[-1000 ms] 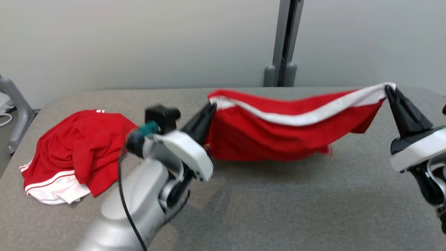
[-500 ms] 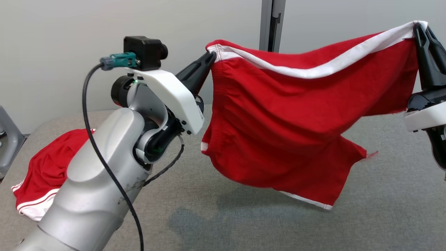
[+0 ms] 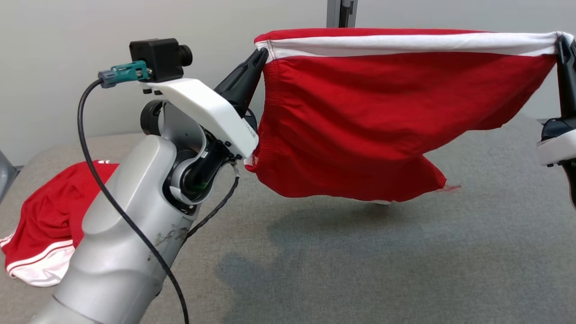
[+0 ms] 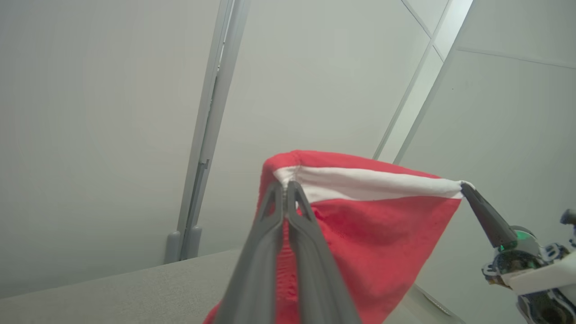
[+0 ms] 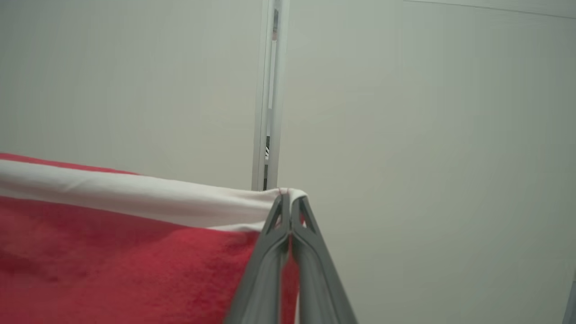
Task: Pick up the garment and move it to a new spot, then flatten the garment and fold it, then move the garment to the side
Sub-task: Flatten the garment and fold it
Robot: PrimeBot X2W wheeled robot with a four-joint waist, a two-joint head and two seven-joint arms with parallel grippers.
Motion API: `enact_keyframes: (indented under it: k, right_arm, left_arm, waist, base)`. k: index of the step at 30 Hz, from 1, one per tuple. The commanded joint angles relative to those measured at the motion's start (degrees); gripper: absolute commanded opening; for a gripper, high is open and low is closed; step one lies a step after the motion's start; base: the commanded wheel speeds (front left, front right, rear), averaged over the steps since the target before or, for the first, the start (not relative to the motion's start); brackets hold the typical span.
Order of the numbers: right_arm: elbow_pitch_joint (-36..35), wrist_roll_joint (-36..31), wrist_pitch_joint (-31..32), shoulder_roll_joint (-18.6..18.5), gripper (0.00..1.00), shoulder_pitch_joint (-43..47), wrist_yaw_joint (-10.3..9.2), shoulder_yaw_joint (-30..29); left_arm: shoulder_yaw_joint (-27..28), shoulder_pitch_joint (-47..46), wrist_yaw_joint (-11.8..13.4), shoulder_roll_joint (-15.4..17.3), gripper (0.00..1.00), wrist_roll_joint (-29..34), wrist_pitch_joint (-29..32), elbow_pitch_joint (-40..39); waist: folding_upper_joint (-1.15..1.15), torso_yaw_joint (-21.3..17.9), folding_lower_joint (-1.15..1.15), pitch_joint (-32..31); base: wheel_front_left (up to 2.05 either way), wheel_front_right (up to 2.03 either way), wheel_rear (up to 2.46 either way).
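Clamped shut on the left end of the white band [image 3: 405, 42], the left gripper [image 3: 260, 54] is seen with its two dark fingers pressed together and cloth pinched at the tips; the same closed pinch is shown in the left wrist view [image 4: 285, 186]. The right gripper [image 3: 562, 42] is likewise closed on the right end of that band, as is confirmed in the right wrist view [image 5: 290, 200].

The red shorts [image 3: 382, 121] are held in the air between the two grippers, above the far half of the grey table [image 3: 360, 270], with the lower hem hanging clear of the surface and a shadow cast beneath.

A second ago the shorts were held low, with the cloth bunched close to the table and the band sagging in the middle. The head view has been raised since then, so part of the shift is the camera's. Even so, the band is now drawn taut and nearly level, and the cloth is hung open instead of bunched.

The pick-up is therefore judged complete, and the shorts are judged ready to be laid down spread out. Flattening, folding and moving aside are not yet done. A second red-and-white garment [image 3: 40, 234] is left crumpled at the near left of the table.
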Motion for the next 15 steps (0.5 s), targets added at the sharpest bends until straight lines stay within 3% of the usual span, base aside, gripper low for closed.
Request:
enact_keyframes:
  k: [1,8,15]
  right_arm:
    - [1.6,1.4,-0.3,-0.9,0.0,-1.2,-0.02,0.9]
    - [5.5,6.2,-0.3,-5.3,0.0,-9.4,-0.02,8.2]
    - [9.0,11.1,-0.3,-8.8,0.0,-25.4,-0.02,15.8]
  left_arm:
    - [-0.1,-1.1,0.7,-0.6,0.0,0.4,-0.4,0.6]
    - [-2.5,-9.3,2.6,-3.2,0.0,4.7,-0.9,5.3]
    - [-4.3,-26.4,4.1,-6.1,0.0,10.5,-8.5,19.1]
  waist:
    - [0.0,-0.4,0.0,1.8]
    - [0.0,-1.8,0.0,9.9]
    - [0.0,-3.8,0.0,20.5]
  base:
    - [0.0,0.0,0.0]
    - [0.0,0.0,0.0]
    - [0.0,0.0,0.0]
